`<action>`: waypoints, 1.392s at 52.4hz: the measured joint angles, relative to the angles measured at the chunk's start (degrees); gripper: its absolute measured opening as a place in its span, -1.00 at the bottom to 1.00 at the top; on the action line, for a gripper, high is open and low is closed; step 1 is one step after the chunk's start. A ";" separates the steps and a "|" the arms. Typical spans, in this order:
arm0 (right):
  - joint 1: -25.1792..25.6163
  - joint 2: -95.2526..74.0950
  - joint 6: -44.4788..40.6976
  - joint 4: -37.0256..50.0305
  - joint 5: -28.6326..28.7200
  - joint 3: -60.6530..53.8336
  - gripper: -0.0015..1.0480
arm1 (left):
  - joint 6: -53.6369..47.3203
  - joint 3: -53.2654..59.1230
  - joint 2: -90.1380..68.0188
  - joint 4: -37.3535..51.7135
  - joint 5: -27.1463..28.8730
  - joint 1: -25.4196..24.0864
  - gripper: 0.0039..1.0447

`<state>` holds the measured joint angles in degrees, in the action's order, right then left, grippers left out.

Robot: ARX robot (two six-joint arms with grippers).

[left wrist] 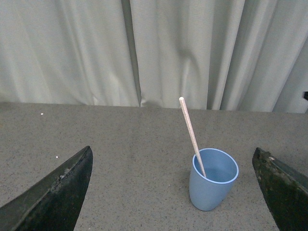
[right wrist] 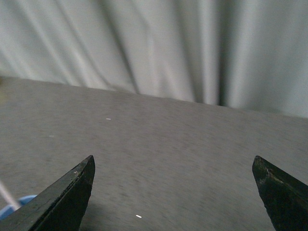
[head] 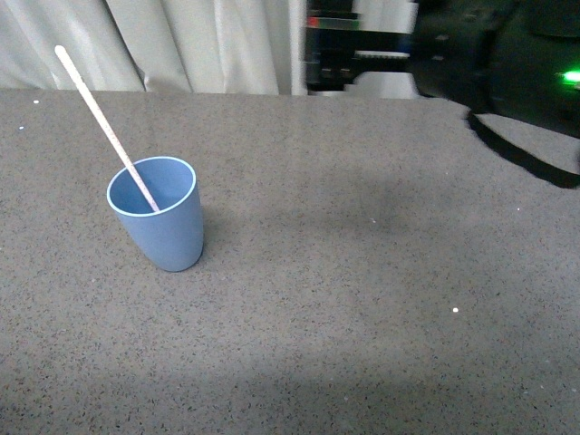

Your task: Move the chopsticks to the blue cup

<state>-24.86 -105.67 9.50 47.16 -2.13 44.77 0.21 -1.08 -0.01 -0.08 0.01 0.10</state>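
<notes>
You'll find the chopstick (head: pixel 100 118) standing in the blue cup (head: pixel 163 231). It leans left against the rim, with its upper end well above it. Its lower end is hidden behind the cup's wall, so you cannot tell where it rests inside. The cup stands upright on the left part of the grey speckled table (head: pixel 362 290). Your left pincer (left wrist: pixel 172 151) is released, with its dark fingers spread wide and gripping nothing (only the finger ends show, the rest is cut off), and the cup sits on the table beyond them. Your right pincer (right wrist: pixel 173 159) is likewise released and empty above the table. In that view only a sliver of blue rim and a blurred scrap of stick show at a corner, beside one finger. In the front view the right arm (head: pixel 489 54) is a dark, blurred mass at the far right, cut off by the edge. A pale curtain (head: pixel 199 45) hangs behind the table.
</notes>
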 joint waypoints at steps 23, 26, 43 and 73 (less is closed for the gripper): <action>11.74 29.00 -7.89 13.20 -10.91 -28.24 0.19 | 0.00 0.00 0.00 0.00 0.02 0.00 0.88; 13.07 31.67 -8.48 12.68 -9.46 -30.82 -0.05 | 0.00 0.00 0.00 0.00 -0.02 0.00 0.88; 17.75 42.34 -9.40 10.03 -4.70 -39.67 -0.98 | 0.00 0.00 -0.02 0.00 0.00 0.00 0.88; 24.72 72.30 -9.46 -14.45 2.05 -44.50 -0.98 | 0.00 0.00 -0.02 0.00 0.00 0.00 0.88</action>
<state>-0.14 -33.36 0.03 32.71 -0.08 0.27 0.21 -1.08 -0.03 -0.08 0.01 0.10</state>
